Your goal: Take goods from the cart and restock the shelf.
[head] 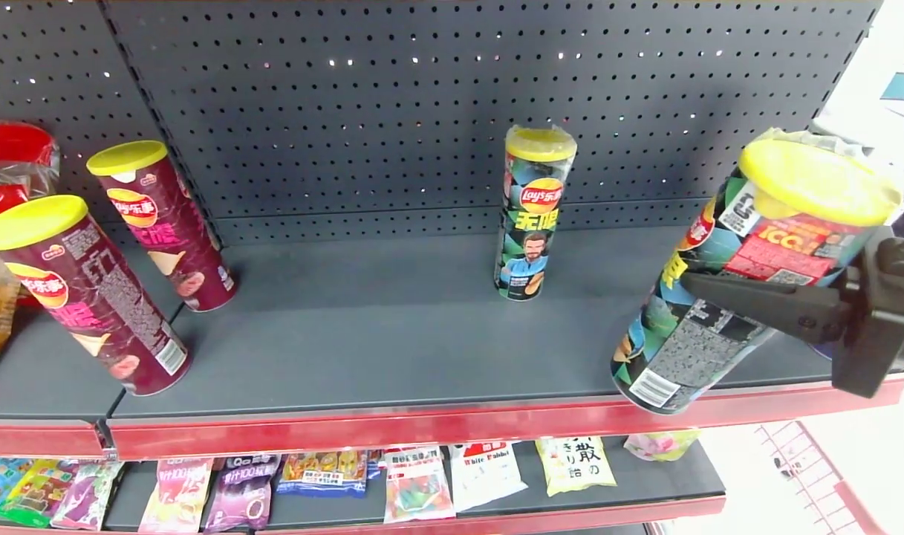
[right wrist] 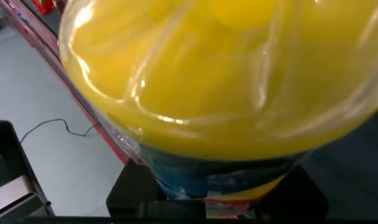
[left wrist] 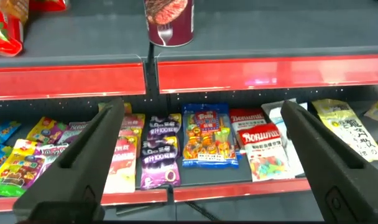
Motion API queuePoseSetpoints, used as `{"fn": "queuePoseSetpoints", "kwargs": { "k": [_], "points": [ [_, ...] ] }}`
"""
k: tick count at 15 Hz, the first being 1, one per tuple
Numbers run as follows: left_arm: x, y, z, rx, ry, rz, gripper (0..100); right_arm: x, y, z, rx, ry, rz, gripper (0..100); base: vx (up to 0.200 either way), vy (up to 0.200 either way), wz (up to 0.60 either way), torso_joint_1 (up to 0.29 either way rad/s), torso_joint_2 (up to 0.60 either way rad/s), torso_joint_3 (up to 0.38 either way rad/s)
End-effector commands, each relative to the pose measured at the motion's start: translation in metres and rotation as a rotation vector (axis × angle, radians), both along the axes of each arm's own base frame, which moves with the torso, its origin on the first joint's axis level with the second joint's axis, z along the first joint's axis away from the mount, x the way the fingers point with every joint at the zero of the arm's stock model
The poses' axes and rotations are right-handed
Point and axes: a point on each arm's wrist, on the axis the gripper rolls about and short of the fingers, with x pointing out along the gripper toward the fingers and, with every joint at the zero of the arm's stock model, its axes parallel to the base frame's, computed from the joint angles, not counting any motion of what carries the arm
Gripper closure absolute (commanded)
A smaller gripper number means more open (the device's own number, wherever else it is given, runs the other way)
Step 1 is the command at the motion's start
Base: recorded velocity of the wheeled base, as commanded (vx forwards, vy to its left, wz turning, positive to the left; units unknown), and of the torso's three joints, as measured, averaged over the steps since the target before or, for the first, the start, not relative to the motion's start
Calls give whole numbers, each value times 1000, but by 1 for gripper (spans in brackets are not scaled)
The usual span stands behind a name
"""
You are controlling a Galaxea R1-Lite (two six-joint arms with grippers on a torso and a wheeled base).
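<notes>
**A:** What do we see on the left?

**B:** Our left hand [left wrist: 201, 106] hangs with its fingers wide apart, facing the candy bags [left wrist: 204, 137] on the lower shelf. On the upper shelf [head: 422, 349], a near maroon chip can [head: 88, 293] and a far maroon chip can [head: 162, 223] stand at the left.

**A:** And farther right?

**B:** A multicoloured chip can [head: 533, 215] stands upright by the far wall. Our right hand [head: 741, 297] is clamped on a matching yellow-lidded can [head: 682, 349], which is tilted with its base over the shelf's near edge.
</notes>
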Motion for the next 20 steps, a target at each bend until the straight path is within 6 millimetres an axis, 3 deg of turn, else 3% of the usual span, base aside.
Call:
{"fn": "queuePoseSetpoints", "kwargs": {
  "k": [1,10,11,13,14,15,16,17,18,20],
  "points": [
    [0,0,0,0,1,0,0,-4,-2,3,8,-15,4,100,0,0,0,0,0,0],
    [3,-1,2,24,33,-53,0,-1,-7,-5,-12,5,-125,100,0,0,0,0,0,0],
    [0,-2,22,45,-14,-117,0,-1,-9,-3,-10,-3,-138,100,0,0,0,0,0,0],
    [37,-5,142,-6,4,-214,0,-2,-10,-1,-8,-14,-170,100,0,0,0,0,0,0],
    [61,-7,179,-29,9,-292,0,-3,-11,-1,-8,-19,-184,100,0,0,0,0,0,0],
    [75,-11,189,-22,26,-399,0,-4,-11,-1,-8,-19,-192,100,0,0,0,0,0,0],
    [95,-24,197,8,49,-677,0,-4,-12,-4,-8,-7,-199,100,0,0,0,0,0,0],
    [117,-34,194,40,90,-788,0,-5,-12,-5,-9,-3,-199,100,0,0,0,0,0,0],
    [130,-40,192,51,115,-816,0,-5,-12,-4,-7,-6,-199,100,0,0,0,0,0,0],
    [178,-71,193,54,199,-934,0,-5,-12,-3,-2,-12,-200,100,0,0,0,0,0,0]
  ]
}}
